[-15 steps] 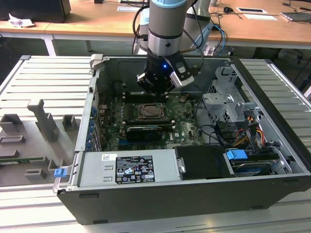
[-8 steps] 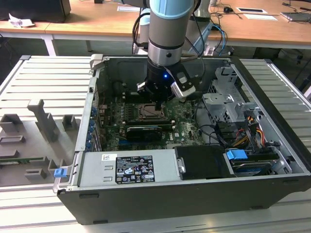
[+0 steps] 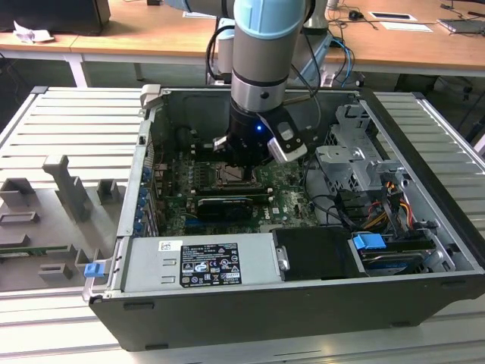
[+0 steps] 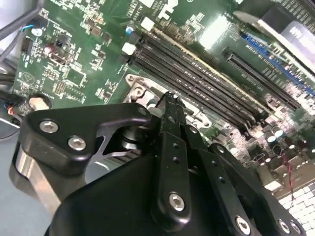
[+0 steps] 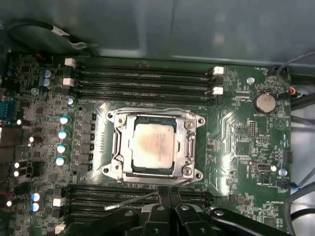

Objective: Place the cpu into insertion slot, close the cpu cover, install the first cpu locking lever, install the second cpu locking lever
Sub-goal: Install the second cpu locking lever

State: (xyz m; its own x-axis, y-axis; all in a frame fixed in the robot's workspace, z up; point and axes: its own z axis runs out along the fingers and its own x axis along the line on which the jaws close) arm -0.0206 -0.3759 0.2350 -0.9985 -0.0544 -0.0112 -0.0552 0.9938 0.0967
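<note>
The cpu point(image 5: 153, 145), a pale silvery square, lies in the insertion slot point(image 5: 111, 118) on the green motherboard. The cpu cover point(image 5: 190, 145), a silver frame plate, lies flat around it with the chip showing through its window. A thin wire locking lever point(image 5: 129, 202) sticks out slantwise past the socket's edge, right by my fingertips. My gripper point(image 5: 165, 192) is shut, its tips together at that edge of the socket. In the second wrist view the gripper point(image 4: 170, 97) points at the socket's metal corner point(image 4: 139, 91). In the exterior view the gripper point(image 3: 241, 161) hangs over the socket point(image 3: 229, 177).
Long black memory slots point(image 5: 142, 81) flank the socket on two sides. Inside the open computer case point(image 3: 303, 303) are a black graphics card point(image 3: 221, 205), a silver power supply point(image 3: 204, 262) and a drive cage point(image 3: 356, 163) with cables. A grey fixture tray point(image 3: 61, 205) lies at the exterior view's left.
</note>
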